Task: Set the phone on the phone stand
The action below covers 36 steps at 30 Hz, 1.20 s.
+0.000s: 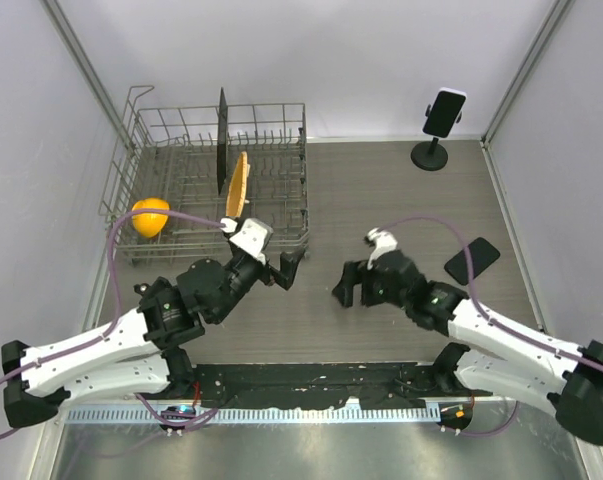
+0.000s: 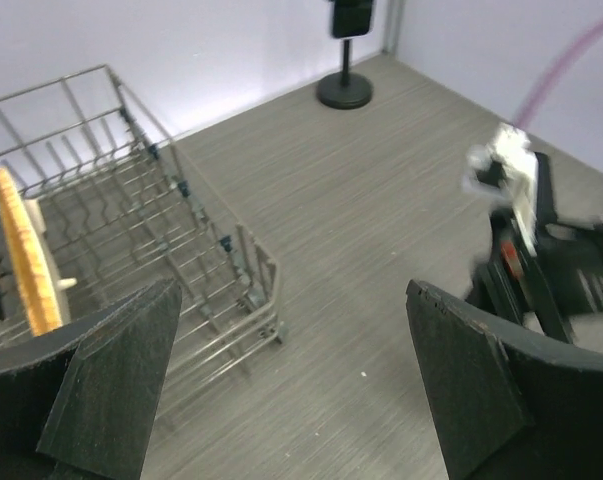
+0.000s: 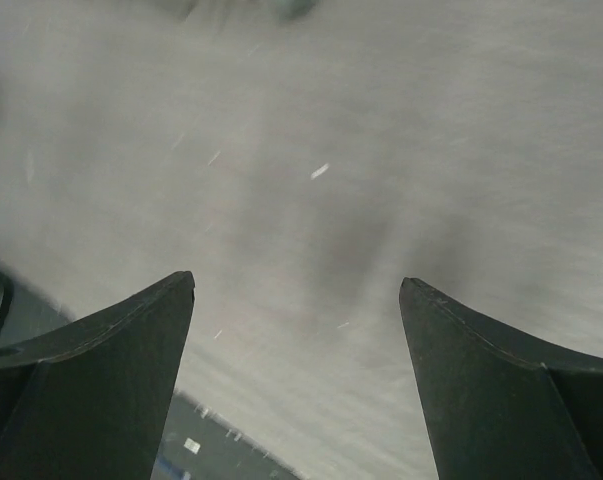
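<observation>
Bright, even overhead light, soft shadows. My right wrist view is all smear; in the left one, my right arm [image 2: 533, 262] blurs at three o'clock.

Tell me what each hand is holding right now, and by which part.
Nothing is held. The left hand and the right hand are both open and empty; the phone lies flat on the table, clear of both.

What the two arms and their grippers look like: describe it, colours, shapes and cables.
The left arm and right arm have white shells, black joints and black bases. The left gripper and right gripper are black, each with two flat wedge-shaped fingers and a small white block at the wrist. A thin purple cable loops along each arm.
</observation>
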Each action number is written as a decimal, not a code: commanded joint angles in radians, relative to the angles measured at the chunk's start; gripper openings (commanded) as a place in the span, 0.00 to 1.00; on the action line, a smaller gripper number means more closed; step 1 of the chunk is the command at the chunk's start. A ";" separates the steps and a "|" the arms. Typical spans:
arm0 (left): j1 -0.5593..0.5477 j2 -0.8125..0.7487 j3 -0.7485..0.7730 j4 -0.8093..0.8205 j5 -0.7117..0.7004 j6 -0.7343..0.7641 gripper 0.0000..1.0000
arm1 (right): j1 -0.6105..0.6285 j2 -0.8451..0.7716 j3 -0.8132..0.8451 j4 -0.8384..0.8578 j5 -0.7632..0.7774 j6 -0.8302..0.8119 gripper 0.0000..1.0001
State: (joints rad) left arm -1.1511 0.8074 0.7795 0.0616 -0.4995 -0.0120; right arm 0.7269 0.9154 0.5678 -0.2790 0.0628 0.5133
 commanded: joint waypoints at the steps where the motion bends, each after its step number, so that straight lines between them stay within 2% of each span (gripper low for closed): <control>1: 0.011 0.038 0.152 -0.164 -0.198 -0.185 0.99 | 0.234 0.058 -0.028 0.244 0.078 0.086 0.89; 4: 0.030 0.020 0.252 -0.414 -0.266 -0.343 0.97 | 0.327 0.120 -0.005 0.365 0.074 0.096 0.89; 7: 0.030 -0.104 0.296 -0.621 -0.326 -0.523 0.93 | 0.399 0.198 -0.015 0.593 0.051 0.128 0.89; 8: 0.030 -0.159 0.297 -0.658 -0.333 -0.593 0.91 | 0.411 0.259 -0.023 0.759 0.049 0.157 0.89; 10: 0.028 -0.343 0.267 -0.686 -0.309 -0.614 0.90 | 0.433 0.337 -0.022 0.923 0.055 0.247 0.89; 11: 0.030 -0.405 0.247 -0.666 -0.265 -0.603 0.90 | 0.440 0.382 -0.010 1.062 0.052 0.342 0.89; 13: 0.028 -0.573 0.192 -0.602 -0.238 -0.571 0.90 | 0.485 0.537 0.071 1.177 0.048 0.398 0.89; 17: 0.028 -0.680 0.199 -0.634 -0.220 -0.559 0.94 | 0.568 0.785 0.268 1.371 0.075 0.520 0.89; 20: 0.028 -0.639 0.280 -0.765 -0.195 -0.548 0.94 | 0.600 0.942 0.411 1.469 0.112 0.591 0.89; 23: 0.028 -0.579 0.366 -0.847 -0.152 -0.520 0.94 | 0.612 1.033 0.530 1.390 0.185 0.668 0.89; 27: 0.028 -0.521 0.441 -0.907 -0.087 -0.510 0.94 | 0.612 1.129 0.661 1.315 0.209 0.728 0.89; 31: 0.028 -0.517 0.428 -0.893 -0.028 -0.496 0.93 | 0.614 1.224 0.794 1.223 0.201 0.835 0.89; 36: 0.028 -0.517 0.429 -0.867 -0.004 -0.465 0.94 | 0.612 1.278 0.879 1.157 0.190 0.849 0.89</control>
State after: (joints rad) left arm -1.1233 0.2821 1.1946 -0.8127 -0.5533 -0.5163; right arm 1.3384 2.1849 1.3777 0.9226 0.2249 1.3087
